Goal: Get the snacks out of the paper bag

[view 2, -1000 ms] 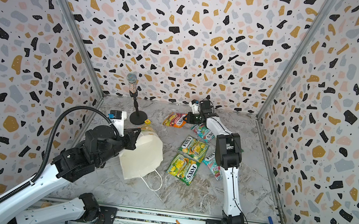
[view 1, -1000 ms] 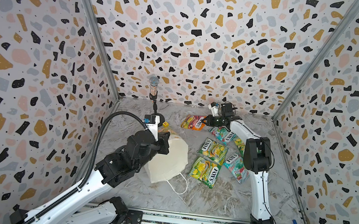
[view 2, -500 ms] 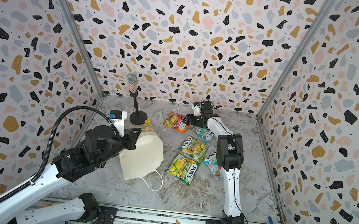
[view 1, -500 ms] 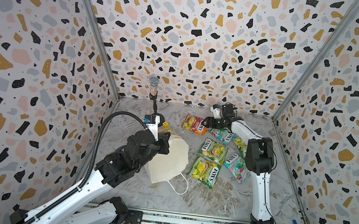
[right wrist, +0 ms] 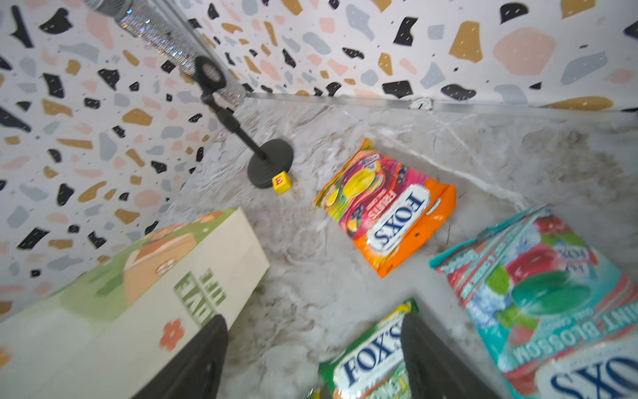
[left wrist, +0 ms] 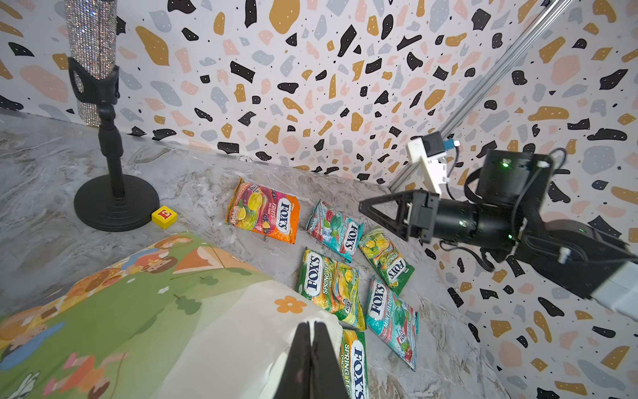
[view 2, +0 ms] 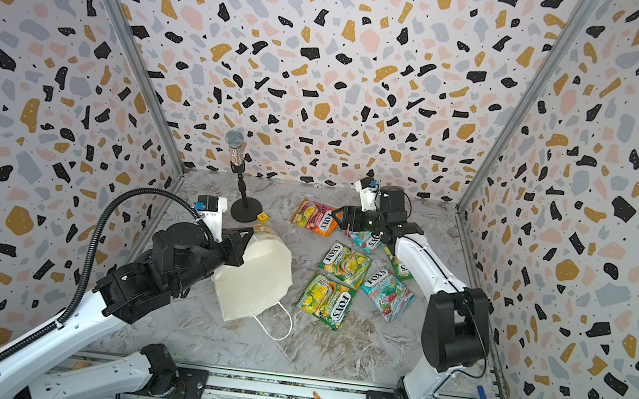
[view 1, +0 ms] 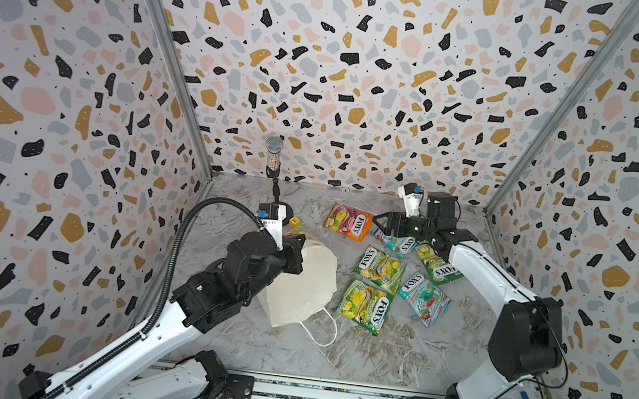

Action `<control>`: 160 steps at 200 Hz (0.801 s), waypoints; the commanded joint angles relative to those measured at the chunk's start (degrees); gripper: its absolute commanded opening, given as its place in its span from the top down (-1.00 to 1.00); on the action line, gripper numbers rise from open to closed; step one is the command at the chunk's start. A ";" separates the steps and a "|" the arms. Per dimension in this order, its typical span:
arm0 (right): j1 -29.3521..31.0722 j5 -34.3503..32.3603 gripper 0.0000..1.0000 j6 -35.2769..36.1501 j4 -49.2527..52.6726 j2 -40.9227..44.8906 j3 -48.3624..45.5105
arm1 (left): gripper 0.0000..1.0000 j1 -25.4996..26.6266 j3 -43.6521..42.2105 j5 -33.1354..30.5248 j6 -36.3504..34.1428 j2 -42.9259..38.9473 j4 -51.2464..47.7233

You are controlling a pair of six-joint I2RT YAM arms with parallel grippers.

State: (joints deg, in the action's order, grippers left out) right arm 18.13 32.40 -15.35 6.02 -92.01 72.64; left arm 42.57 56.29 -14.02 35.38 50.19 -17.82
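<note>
Flat glossy pkts [view 1: 380, 263] (rectangular) lie beside creased matte paper bag [view 1: 306, 287].

bright, even light and soft shadows; the right wrist view is blurred, wide-angle edges bend

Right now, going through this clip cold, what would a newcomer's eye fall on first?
The snacks, six glossy FOX'S packets in orange, teal and green, lie spread on the marbled table right of centre. To their left the white paper bag lies tipped over, held by the shut left gripper, while the right gripper hangs open over the far packets. A glittery microphone stands at the back.
</note>
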 commanded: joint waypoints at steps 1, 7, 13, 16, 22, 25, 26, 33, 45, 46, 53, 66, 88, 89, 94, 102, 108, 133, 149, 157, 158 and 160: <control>1.17 3.89 -0.61 -1.02 -1.43 9.61 -7.80 | 1.00 0.23 2.06 0.21 0.21 0.19 4.04; 1.67 4.72 -0.61 -0.83 -1.21 12.29 -10.30 | 1.00 0.23 1.97 0.20 0.37 0.17 4.29; 2.24 5.11 -0.61 -0.79 -0.76 14.70 -12.69 | 1.00 0.23 1.97 0.15 0.55 0.31 4.48; 2.59 5.12 -0.61 -0.86 -0.56 16.24 -13.87 | 1.00 0.21 1.91 0.14 0.54 0.29 4.65; 3.31 5.04 -0.61 -1.21 -0.37 18.89 -16.35 | 1.00 0.19 1.74 0.14 0.66 0.32 5.00; 3.68 5.12 -0.61 -1.45 -0.39 20.25 -17.61 | 1.00 0.23 1.61 0.09 0.74 0.30 5.26; 3.89 5.17 -0.61 -1.57 -0.44 20.62 -18.01 | 1.00 0.23 1.57 0.07 0.79 0.36 5.34; 5.06 5.45 -0.61 -2.22 -0.53 23.51 -20.93 | 1.00 0.21 1.52 -0.03 0.99 0.43 5.65; 7.35 5.30 -0.61 -3.25 -0.52 28.08 -25.50 | 1.00 0.23 1.31 -0.04 1.34 0.56 6.33; 7.62 5.30 -0.61 -3.35 -0.50 28.40 -25.87 | 1.00 0.19 1.30 -0.04 1.39 0.54 6.41; 9.24 4.90 -0.61 -4.05 -0.53 30.46 -28.29 | 1.00 0.23 1.17 0.06 1.54 0.69 6.87; 12.18 4.03 -0.61 -4.79 0.36 33.63 -31.48 | 1.00 0.23 1.22 0.29 1.82 1.07 7.48; 16.70 1.93 -0.61 -6.13 0.86 37.00 -36.02 | 1.00 0.23 1.53 0.60 2.23 1.71 7.91; 16.86 1.90 -0.61 -6.15 0.85 37.12 -36.23 | 1.00 0.23 1.54 0.63 2.24 1.68 7.95; 17.90 1.79 -0.61 -6.41 0.57 37.69 -37.24 | 1.00 0.19 1.53 0.58 2.32 1.73 8.06; 19.55 1.22 -0.61 -6.89 0.14 38.38 -38.97 | 1.00 0.20 1.43 0.51 2.48 1.70 8.21; 20.71 1.02 -0.61 -7.32 -0.11 38.78 -39.95 | 1.00 0.24 1.45 0.40 2.59 1.71 8.21; 25.00 0.98 -0.61 -9.72 -3.57 39.62 -44.08 | 1.00 0.19 1.45 0.16 2.68 1.58 8.17; 27.37 -0.11 -0.62 -10.99 -5.93 39.39 -45.69 | 1.00 0.21 1.40 0.20 2.73 1.60 8.24; 28.12 -0.70 -0.61 -11.35 -6.88 38.74 -46.26 | 1.00 0.24 1.44 0.22 2.81 1.58 8.30; 28.20 -0.78 -0.61 -11.44 -7.02 38.70 -46.31 | 1.00 0.19 1.45 0.22 2.79 1.62 8.31; 28.30 -0.90 -0.61 -11.56 -7.22 38.49 -46.39 | 1.00 0.23 1.41 0.22 2.75 1.58 8.33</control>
State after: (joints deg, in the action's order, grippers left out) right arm 44.29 33.56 -24.21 3.68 -53.52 27.24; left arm 42.57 56.29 -13.98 37.63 52.14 -13.23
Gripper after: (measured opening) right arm 0.807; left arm 0.047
